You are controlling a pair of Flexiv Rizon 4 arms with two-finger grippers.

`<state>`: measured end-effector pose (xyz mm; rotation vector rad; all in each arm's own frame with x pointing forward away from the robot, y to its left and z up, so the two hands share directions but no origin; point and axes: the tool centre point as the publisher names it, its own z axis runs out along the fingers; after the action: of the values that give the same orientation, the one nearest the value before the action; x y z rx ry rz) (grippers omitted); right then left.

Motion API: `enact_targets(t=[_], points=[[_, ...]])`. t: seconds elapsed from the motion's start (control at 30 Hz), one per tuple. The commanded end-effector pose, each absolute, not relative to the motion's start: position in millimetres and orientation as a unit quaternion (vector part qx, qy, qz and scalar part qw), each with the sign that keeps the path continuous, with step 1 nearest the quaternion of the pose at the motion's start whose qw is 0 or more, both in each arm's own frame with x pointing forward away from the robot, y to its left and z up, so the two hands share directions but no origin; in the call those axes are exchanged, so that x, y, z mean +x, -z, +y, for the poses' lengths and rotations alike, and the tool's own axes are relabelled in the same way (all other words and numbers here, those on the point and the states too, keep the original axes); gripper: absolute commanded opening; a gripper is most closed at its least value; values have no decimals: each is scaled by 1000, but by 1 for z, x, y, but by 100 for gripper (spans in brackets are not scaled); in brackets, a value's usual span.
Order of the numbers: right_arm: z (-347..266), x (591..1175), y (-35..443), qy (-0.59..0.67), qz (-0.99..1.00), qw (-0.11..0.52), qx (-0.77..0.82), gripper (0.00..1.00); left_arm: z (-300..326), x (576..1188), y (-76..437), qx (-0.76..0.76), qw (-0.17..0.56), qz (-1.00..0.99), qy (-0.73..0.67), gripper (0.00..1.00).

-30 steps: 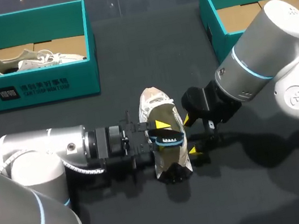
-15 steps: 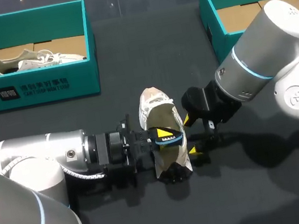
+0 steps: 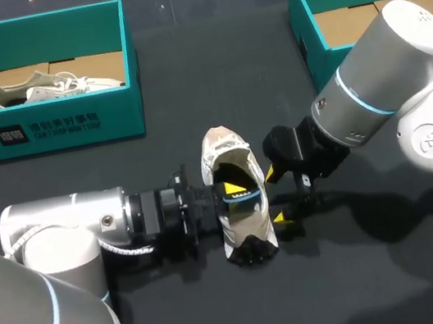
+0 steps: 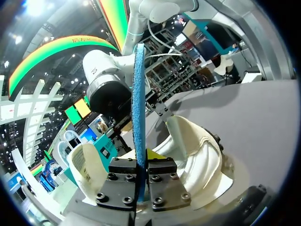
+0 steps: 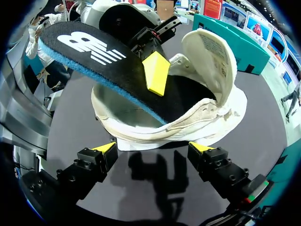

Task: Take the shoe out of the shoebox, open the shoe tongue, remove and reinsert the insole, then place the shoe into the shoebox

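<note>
Dark bench (image 3: pixel 226 318): shoe (image 3: pixel 222 146) is unboxed, tongue (image 5: pixel 211 56) opened, insole (image 5: pixel 94 52) pinched half-out by left end effector (image 4: pixel 142 172); right end effector (image 5: pixel 154 148), at 3 o'clock, is held wide; reboxing is not yet done.

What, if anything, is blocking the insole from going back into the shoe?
Nothing visible. The tongue is folded up clear of the shoe opening, and the insole, pinched in the left gripper, has one end inside. The right gripper is open beside the shoe, not touching it.
</note>
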<state>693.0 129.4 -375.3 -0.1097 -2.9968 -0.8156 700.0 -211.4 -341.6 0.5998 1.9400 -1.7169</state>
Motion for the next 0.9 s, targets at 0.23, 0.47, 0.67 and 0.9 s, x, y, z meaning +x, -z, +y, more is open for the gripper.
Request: enact_targets(t=[0.23, 0.47, 0.67, 0.9], points=[[131, 692, 376, 261, -965, 16, -36, 100, -209, 698, 335, 214, 240, 705, 632, 40], [131, 692, 376, 261, -965, 16, -36, 100, -209, 683, 314, 226, 246, 691, 641, 46], [131, 692, 376, 261, -965, 16, -36, 100, -217, 675, 306, 238, 250, 688, 638, 33], [131, 692, 376, 261, -965, 16, -36, 100, -224, 678, 314, 253, 247, 691, 630, 0]])
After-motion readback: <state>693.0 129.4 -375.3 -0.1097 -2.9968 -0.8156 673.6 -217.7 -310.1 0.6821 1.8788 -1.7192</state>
